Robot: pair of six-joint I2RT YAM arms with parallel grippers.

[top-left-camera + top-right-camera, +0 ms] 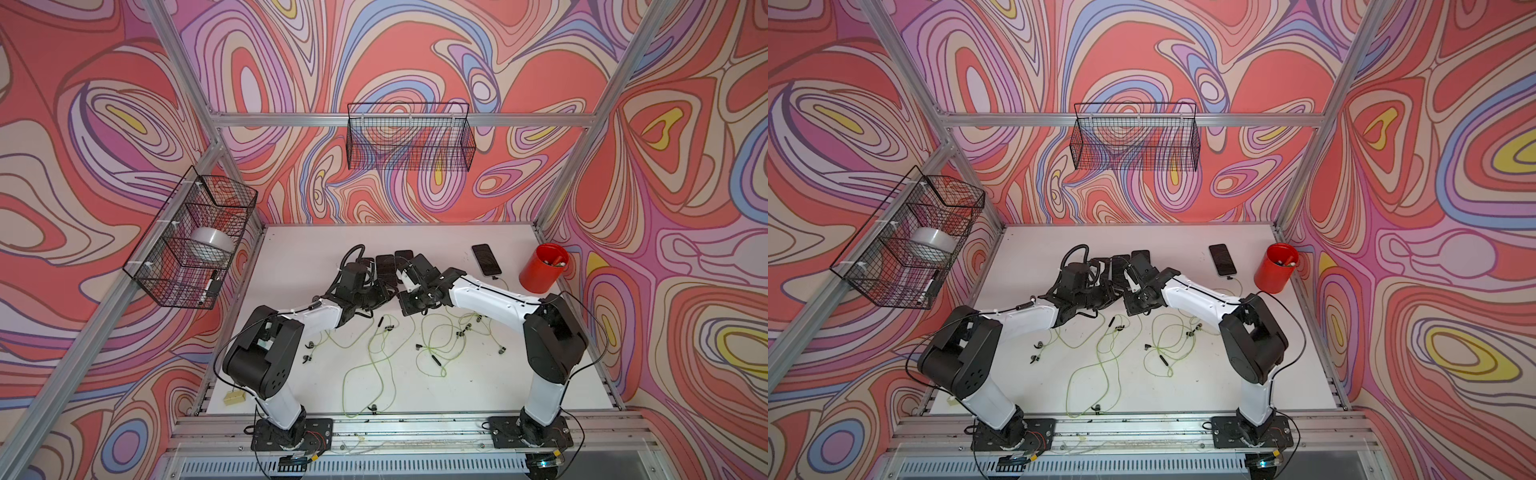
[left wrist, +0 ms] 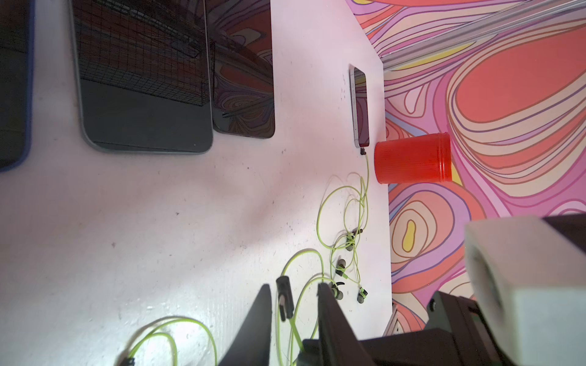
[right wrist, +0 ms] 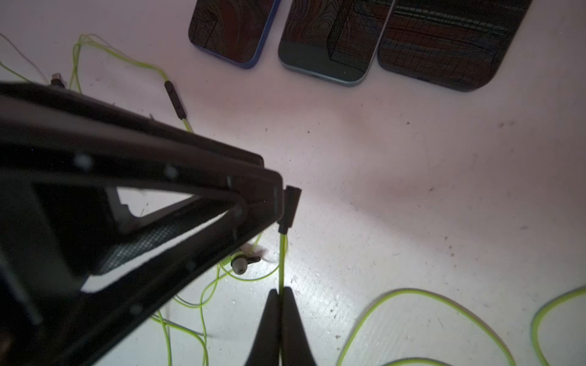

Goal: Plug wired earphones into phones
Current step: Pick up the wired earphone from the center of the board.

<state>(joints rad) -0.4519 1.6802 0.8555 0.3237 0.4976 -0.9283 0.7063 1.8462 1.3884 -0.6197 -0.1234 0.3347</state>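
Closest up: right pincer (image 3: 280, 294), clamped shut on cable (image 3: 281, 260) just behind plug (image 3: 290, 206). Opposite it, left pincer (image 2: 294, 285), jaws apart either side of that plug, not yet pinching it. Looks a light, limp thing: thin yellow-green cord, no stiffness, likely to droop, twist and drag its loops. Only plug looks rigid, small and probably slick, so best taken across its dark body, metal tip left free, cord kept slack. Rest of earphones (image 1: 435, 360) strewn loose behind both pincers, toward arm bases. Ahead of pincers, three phones (image 3: 329, 41) flat, side by side and close; glossy, probably prone to slide if pushed end-on, so worth bracing. Fourth phone (image 1: 486, 259) well off to right pincer's outer side, cord at its near end, seemingly plugged in, near red cup (image 1: 540, 268). Underneath, white table (image 3: 412, 190), matte, scuffed, speckled. Around, swirl-patterned walls (image 1: 415, 50), aluminium frame (image 1: 291, 119), wire baskets (image 1: 409, 137).
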